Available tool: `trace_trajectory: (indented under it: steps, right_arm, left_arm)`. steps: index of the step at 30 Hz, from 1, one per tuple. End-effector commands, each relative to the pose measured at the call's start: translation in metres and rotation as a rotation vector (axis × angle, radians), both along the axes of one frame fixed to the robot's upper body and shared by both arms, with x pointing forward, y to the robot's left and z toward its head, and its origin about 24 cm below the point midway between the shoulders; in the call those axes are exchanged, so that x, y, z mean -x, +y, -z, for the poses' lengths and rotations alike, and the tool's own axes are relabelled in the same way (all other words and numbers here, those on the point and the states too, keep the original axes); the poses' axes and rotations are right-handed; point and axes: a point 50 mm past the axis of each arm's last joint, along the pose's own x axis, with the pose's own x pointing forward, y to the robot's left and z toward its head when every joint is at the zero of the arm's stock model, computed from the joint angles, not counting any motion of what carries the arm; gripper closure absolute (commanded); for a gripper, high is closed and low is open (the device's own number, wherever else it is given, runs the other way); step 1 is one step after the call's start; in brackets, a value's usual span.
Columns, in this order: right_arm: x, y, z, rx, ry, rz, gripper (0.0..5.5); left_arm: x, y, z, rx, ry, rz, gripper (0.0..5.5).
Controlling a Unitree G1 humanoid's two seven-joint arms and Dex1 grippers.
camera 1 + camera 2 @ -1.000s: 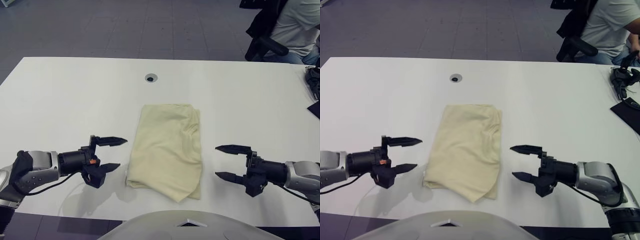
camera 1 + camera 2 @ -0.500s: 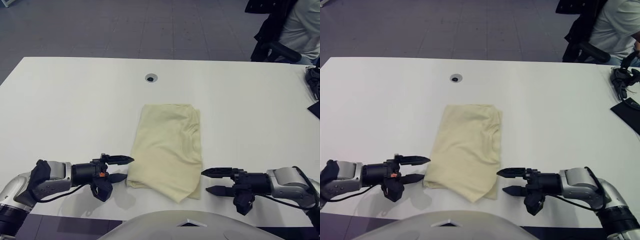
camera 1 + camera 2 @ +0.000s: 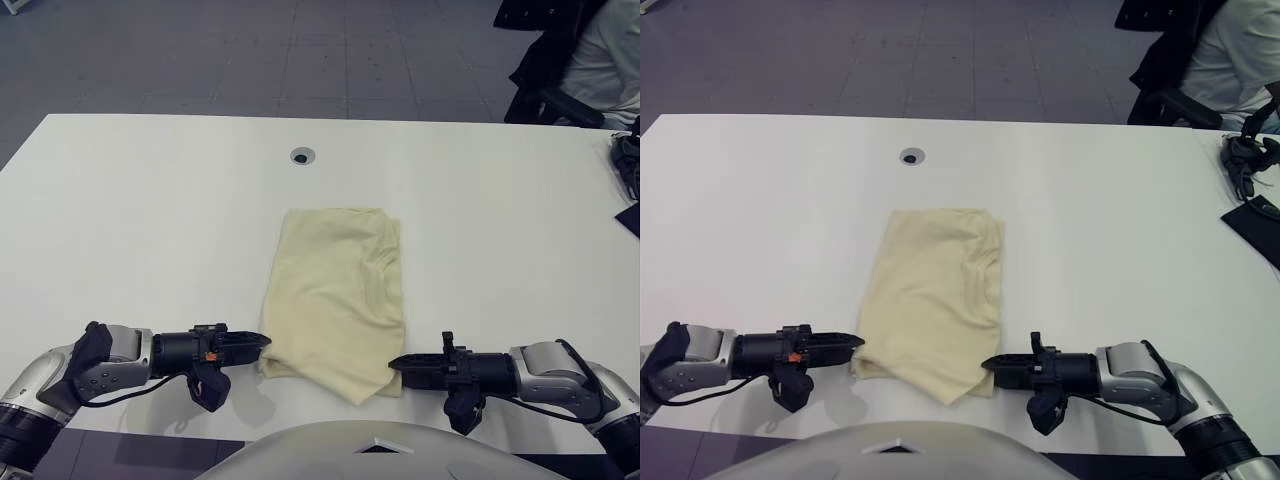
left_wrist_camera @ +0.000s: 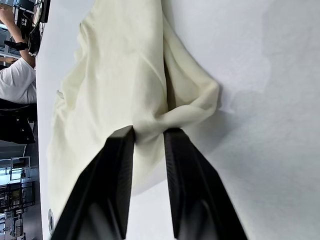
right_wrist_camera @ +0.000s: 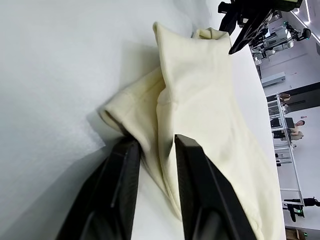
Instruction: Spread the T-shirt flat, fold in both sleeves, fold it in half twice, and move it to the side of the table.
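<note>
T-shirt (image 3: pixel 335 290), pale yellow and folded into a narrow rectangle, lies on the white table (image 3: pixel 130 220) directly between your two grippers, its long side running away from them. Your left gripper (image 3: pixel 262 342) sits at the shirt's near corner on its own side. Its fingers (image 4: pixel 117 165) are drawn narrow, and the left wrist view shows a bunched fold of cloth pinched in the slim gap between them. Your right gripper (image 3: pixel 393 363) meets the opposite near corner the same way: the right wrist view shows its fingers (image 5: pixel 122 170) close together with the layered edge of the fabric caught between them. Both grippers lie low over the tabletop, pointing inward toward each other, and the shirt's near edge spans from one to the other. Beyond the shirt's far edge, well away from both grippers, a small round grommet (image 3: pixel 301 156) is set in the table. Far out past your right gripper, at the table's edge, lie some dark items (image 3: pixel 1245 165).
</note>
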Motion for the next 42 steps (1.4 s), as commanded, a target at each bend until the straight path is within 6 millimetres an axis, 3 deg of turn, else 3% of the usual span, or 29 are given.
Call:
trace_trajectory:
  steps: [1,4,8,13,17,21,24,26,32,37,42]
  right_arm:
    - [0.002,-0.004,0.001,0.016,0.074,0.037,4.98]
    - [0.003,-0.007,0.003,0.035,0.148,0.076,5.48]
    - [0.000,-0.007,-0.004,0.020,0.398,0.205,5.48]
    - [-0.026,-0.010,-0.042,-0.139,0.808,0.398,5.48]
    - [-0.028,-0.011,-0.075,-0.299,1.112,0.429,5.48]
    - [-0.028,-0.021,-0.091,-0.327,1.280,0.429,5.48]
    - [-0.030,-0.027,-0.100,-0.344,1.328,0.445,5.48]
    - [-0.042,-0.028,-0.101,-0.397,1.290,0.492,5.48]
    - [-0.075,-0.033,-0.079,-0.404,1.115,0.681,5.48]
    - [-0.112,-0.034,-0.061,-0.476,0.977,0.823,5.48]
    - [-0.120,-0.034,-0.046,-0.472,0.960,0.859,5.48]
  left_arm:
    - [0.007,0.001,0.004,0.021,0.069,-0.055,5.16]
    - [0.013,0.000,0.007,0.081,0.190,-0.176,5.50]
    - [0.015,-0.005,0.005,0.126,0.405,-0.331,5.50]
    - [-0.008,-0.017,-0.030,0.288,0.681,-0.506,5.50]
    - [-0.026,-0.017,-0.061,0.415,0.935,-0.590,5.50]
    - [-0.019,-0.012,-0.073,0.365,1.154,-0.598,5.50]
    - [-0.011,-0.010,-0.080,0.300,1.285,-0.585,5.50]
    - [-0.015,-0.007,-0.083,0.307,1.321,-0.603,5.50]
    - [-0.056,-0.001,-0.078,0.483,1.181,-0.748,5.50]
    - [-0.095,-0.007,-0.056,0.564,1.080,-0.932,5.50]
    - [-0.115,-0.013,-0.038,0.614,0.998,-1.056,5.50]
